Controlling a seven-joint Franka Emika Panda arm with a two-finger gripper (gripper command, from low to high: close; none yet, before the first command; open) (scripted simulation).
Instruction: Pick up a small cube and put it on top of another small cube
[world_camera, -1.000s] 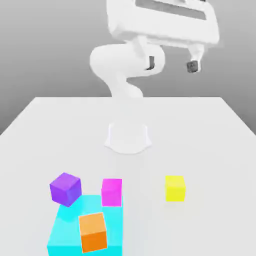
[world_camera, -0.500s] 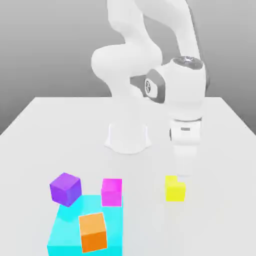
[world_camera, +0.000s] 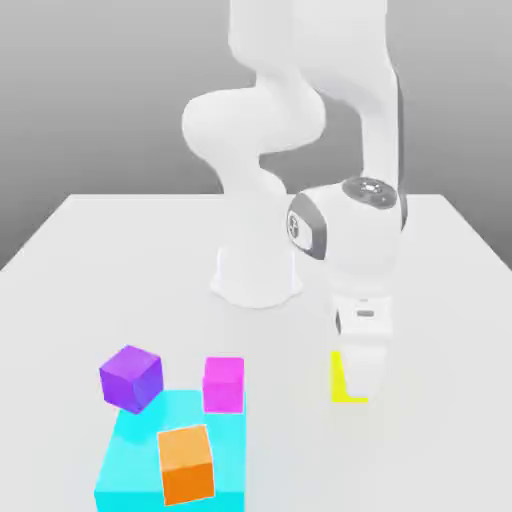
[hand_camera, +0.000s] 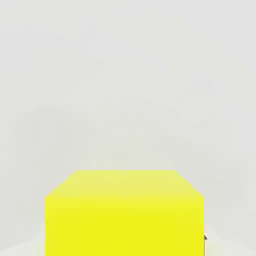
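The small yellow cube (world_camera: 340, 382) rests on the white table (world_camera: 100, 270) at the exterior view's right, half covered by my gripper (world_camera: 362, 380), which has come straight down over it. Seen from the hand view, the yellow cube (hand_camera: 125, 212) looms very close, just under the hand. A small magenta cube (world_camera: 223, 384) stands on top at the back edge of a large cyan block (world_camera: 140, 462). A small purple cube (world_camera: 131, 377) sits tilted at that block's back-left corner. On top of the cyan block lies a small orange cube (world_camera: 187, 463).
The arm's white base (world_camera: 256, 275) stands at the table's middle, behind the cubes. A strip of bare table separates the yellow cube from the magenta one.
The hand dropped from high above the table down to the yellow cube, now partly hiding it. None of the cubes has moved.
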